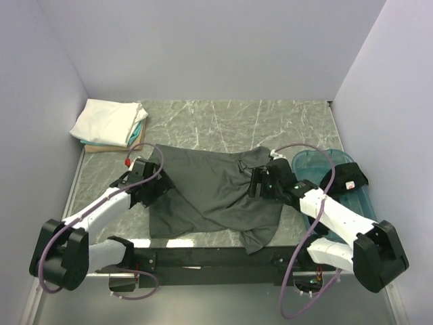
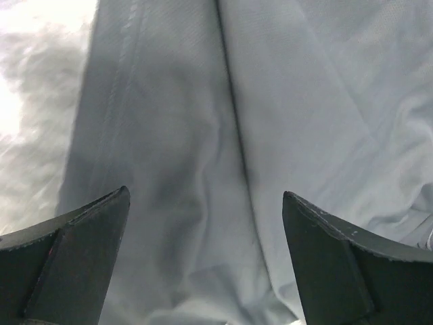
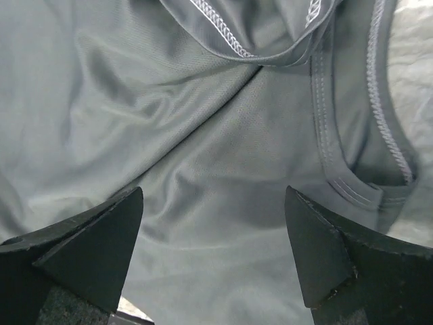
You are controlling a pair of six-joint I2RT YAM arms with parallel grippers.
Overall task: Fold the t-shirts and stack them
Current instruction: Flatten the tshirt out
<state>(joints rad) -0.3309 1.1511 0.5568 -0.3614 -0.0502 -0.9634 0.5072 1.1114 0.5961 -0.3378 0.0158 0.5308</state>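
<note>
A dark charcoal-grey t-shirt (image 1: 210, 193) lies spread and wrinkled across the middle of the marble table, one corner hanging over the near edge. My left gripper (image 1: 154, 184) hovers at its left edge, jaws wide open with only grey cloth (image 2: 203, 169) below them. At the shirt's right side, by the collar, my right gripper (image 1: 260, 183) also stands open; its view shows the stitched neckline (image 3: 338, 156) and nothing between the fingers. A folded white t-shirt (image 1: 105, 120) rests on a teal one (image 1: 139, 128) at the back left.
A teal plastic bin (image 1: 338, 179) sits at the right edge with a black garment (image 1: 345, 177) in it. Purple cables loop over both arms. Grey walls close in the table (image 1: 270, 122) on three sides.
</note>
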